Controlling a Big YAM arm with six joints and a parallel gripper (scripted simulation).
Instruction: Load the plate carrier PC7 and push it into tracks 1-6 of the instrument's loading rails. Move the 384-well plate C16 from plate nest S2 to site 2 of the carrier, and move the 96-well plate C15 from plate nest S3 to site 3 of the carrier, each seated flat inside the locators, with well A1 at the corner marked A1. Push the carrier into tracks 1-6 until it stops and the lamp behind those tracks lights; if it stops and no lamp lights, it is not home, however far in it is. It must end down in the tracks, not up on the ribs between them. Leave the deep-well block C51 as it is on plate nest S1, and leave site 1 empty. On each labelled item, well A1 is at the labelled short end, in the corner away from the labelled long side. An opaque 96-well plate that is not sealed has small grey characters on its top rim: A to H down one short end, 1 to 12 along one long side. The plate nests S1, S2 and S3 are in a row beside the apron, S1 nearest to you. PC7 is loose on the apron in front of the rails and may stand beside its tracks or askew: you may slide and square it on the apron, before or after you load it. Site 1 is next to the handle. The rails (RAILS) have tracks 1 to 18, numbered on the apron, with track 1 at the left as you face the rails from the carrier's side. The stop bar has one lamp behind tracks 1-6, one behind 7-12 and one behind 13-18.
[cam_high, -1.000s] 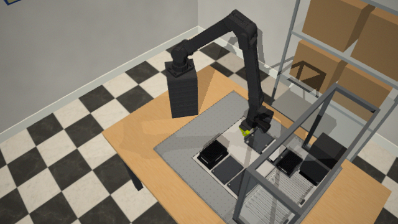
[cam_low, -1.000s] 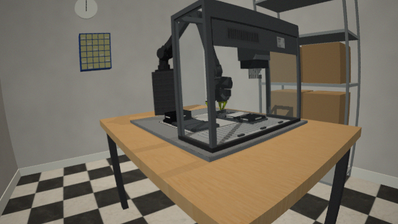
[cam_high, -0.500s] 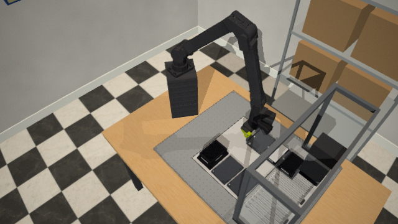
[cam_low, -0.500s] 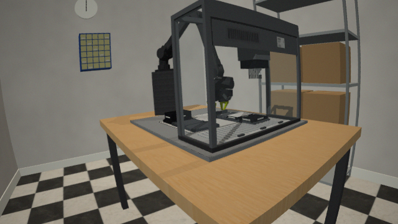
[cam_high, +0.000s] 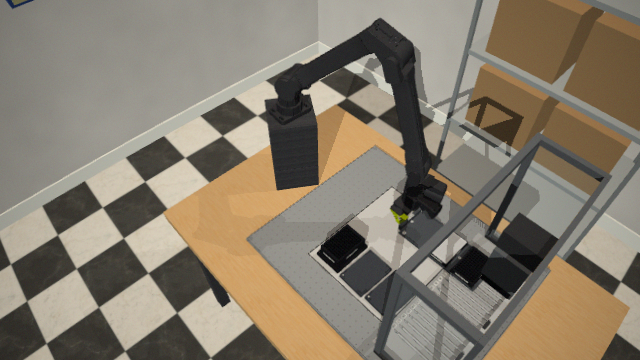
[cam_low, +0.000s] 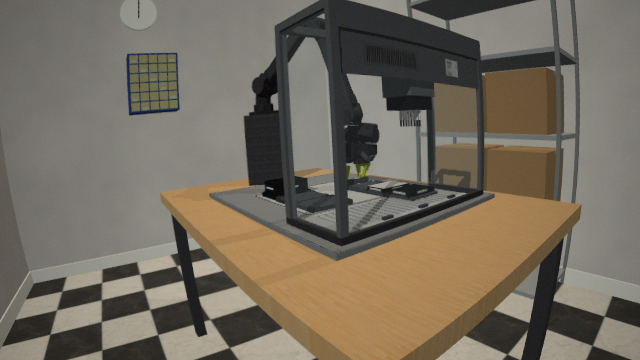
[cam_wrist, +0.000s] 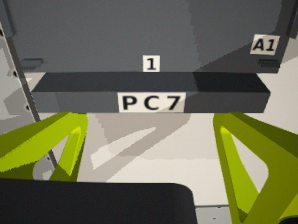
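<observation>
My gripper (cam_high: 403, 216) is open and empty, low over the apron just behind the handle end of the plate carrier PC7 (cam_high: 450, 250). In the wrist view the handle with its PC7 label (cam_wrist: 152, 102) lies just ahead of my two green fingers, and site 1 (cam_wrist: 152, 30) behind it is empty. A pale plate (cam_high: 446, 249) sits on site 2 and a black well plate (cam_high: 470, 265) on site 3. The carrier's far end reaches in over the rails (cam_high: 452, 305). The black deep-well block C51 (cam_high: 342, 245) stands on nest S1.
Nests S2 (cam_high: 365, 272) and S3 (cam_high: 382, 295) are bare. The instrument's grey frame (cam_high: 500, 200) stands over the rails, with a post (cam_high: 393, 309) near the nests. Three lamps on the stop bar (cam_low: 422, 205) look dark. The arm's black base (cam_high: 293, 145) stands at the table's far edge.
</observation>
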